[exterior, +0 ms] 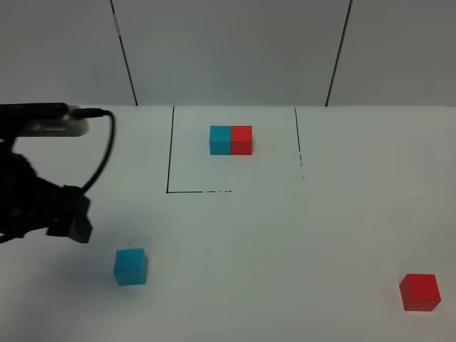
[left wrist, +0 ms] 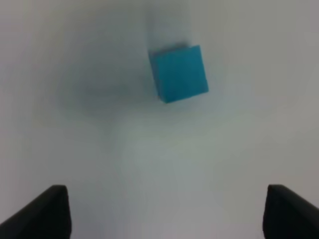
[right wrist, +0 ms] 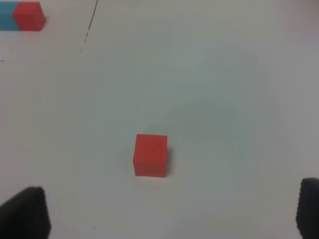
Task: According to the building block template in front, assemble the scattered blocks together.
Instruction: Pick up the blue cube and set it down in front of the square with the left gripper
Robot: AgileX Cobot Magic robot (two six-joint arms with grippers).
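The left gripper [left wrist: 167, 211] hangs near the cyan cube [exterior: 131, 267], jaws wide and empty, with only their dark tips showing in its blurred wrist view. The right gripper [right wrist: 169, 211], out of the high view, holds its jaws wide short of the red cube [exterior: 420, 292]. The joined template [exterior: 231, 140] sits at the back of the worktop [exterior: 285, 235].

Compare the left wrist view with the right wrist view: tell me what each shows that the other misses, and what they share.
Only the left wrist view shows the loose cyan cube, lying apart from the open left gripper. Only the right wrist view shows the loose red cube, the template bar far off, a black line on the table, and the open right gripper. Both share the white table and a pair of dark fingertips spread wide with nothing between them.
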